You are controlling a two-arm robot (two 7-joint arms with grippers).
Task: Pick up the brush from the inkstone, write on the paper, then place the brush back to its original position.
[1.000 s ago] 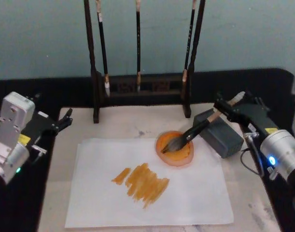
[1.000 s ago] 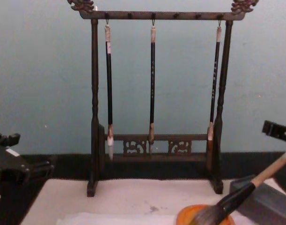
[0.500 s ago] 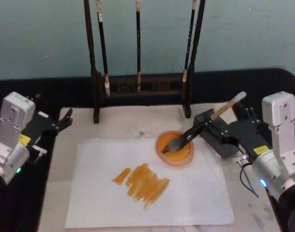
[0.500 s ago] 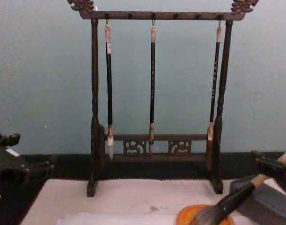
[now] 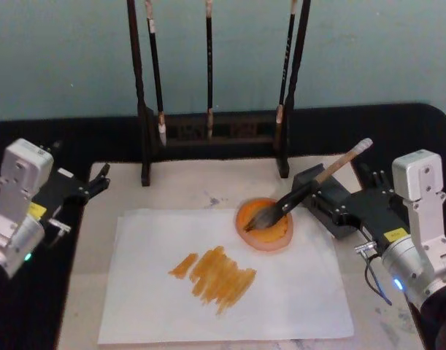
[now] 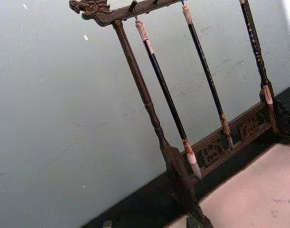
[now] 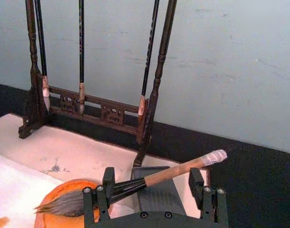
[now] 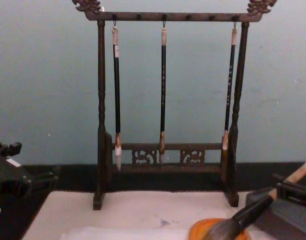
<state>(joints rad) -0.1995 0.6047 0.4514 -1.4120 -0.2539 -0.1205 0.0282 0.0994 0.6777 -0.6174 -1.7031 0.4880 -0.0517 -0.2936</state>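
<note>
The brush (image 5: 303,191) lies tilted, its handle propped on the grey inkstone (image 5: 338,211) and its grey bristles in an orange dish (image 5: 264,226). The right wrist view shows the brush (image 7: 149,179) crossing just beyond my open right gripper (image 7: 152,191), whose fingers (image 7: 101,198) stand wide apart and do not grip it. In the head view the right gripper (image 5: 333,206) sits just right of the inkstone. The paper (image 5: 295,299) carries orange strokes (image 5: 217,273). My left gripper (image 5: 98,179) is parked at the table's left edge, open and holding nothing.
A dark wooden rack (image 5: 212,131) with three thin hanging brushes stands at the back of the pinkish mat (image 5: 186,186). From the chest the rack (image 8: 165,155) rises behind the orange dish (image 8: 213,229). A cable (image 5: 372,273) hangs beside my right wrist.
My right gripper has left the brush's upper handle and drawn back low beside the inkstone. The brush stays propped on the inkstone. The left arm has not moved.
</note>
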